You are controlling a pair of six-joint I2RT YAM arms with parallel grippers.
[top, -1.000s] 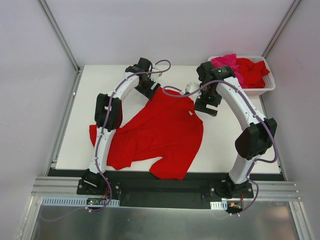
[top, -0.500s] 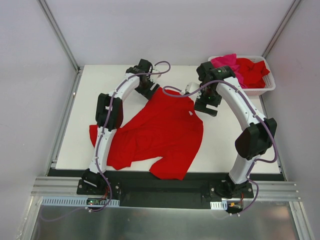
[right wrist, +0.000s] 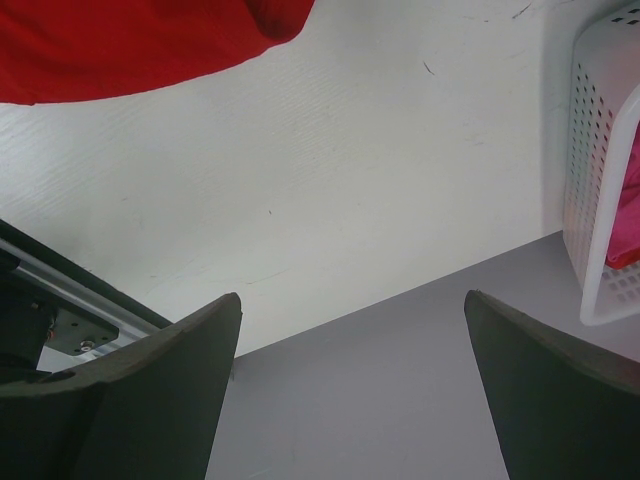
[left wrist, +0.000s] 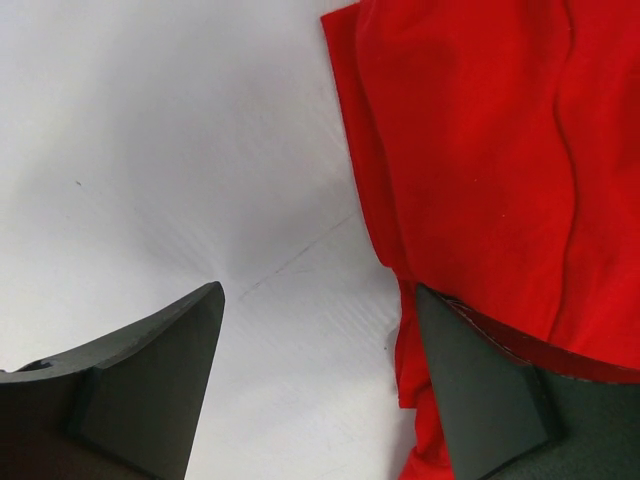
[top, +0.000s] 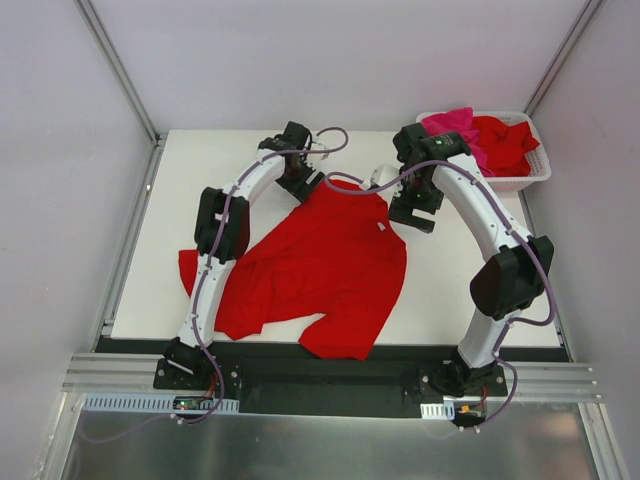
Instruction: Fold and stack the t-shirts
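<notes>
Looking down, we find one red t-shirt [top: 320,265] rumpled across the middle of the table [top: 200,170]. A second red shirt [top: 505,145] and a magenta shirt [top: 455,124] fill the basket [top: 530,182] at upper right. Our left gripper [left wrist: 315,330] hangs spread at the t-shirt's upper edge, pinching nothing. Our right gripper [right wrist: 350,340] gapes over bare table.

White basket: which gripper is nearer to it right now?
Right. The right gripper hovers open just left of the white basket. The left gripper is farther left, open at the far edge of the spread red t-shirt.
</notes>
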